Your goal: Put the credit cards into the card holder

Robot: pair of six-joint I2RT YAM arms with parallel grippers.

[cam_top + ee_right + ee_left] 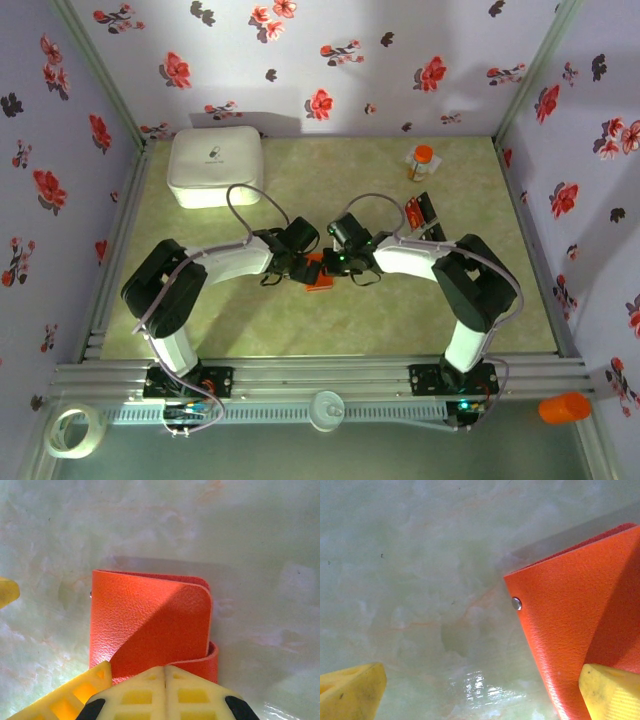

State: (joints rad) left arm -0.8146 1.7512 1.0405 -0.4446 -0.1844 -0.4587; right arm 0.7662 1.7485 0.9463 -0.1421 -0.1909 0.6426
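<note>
Card holder (150,622), pebbled orange, round-cornered

Robot lab cell; aluminium-profile frame (330,372); floral-papered walls (380,60); marbled green tabletop (330,170).

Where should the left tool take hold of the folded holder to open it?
Probably the holder's free flap edge away from the snap, coming from the side opposite the fold: that edge is loose and sits by the right tool, while the rounded fold will not part.
</note>
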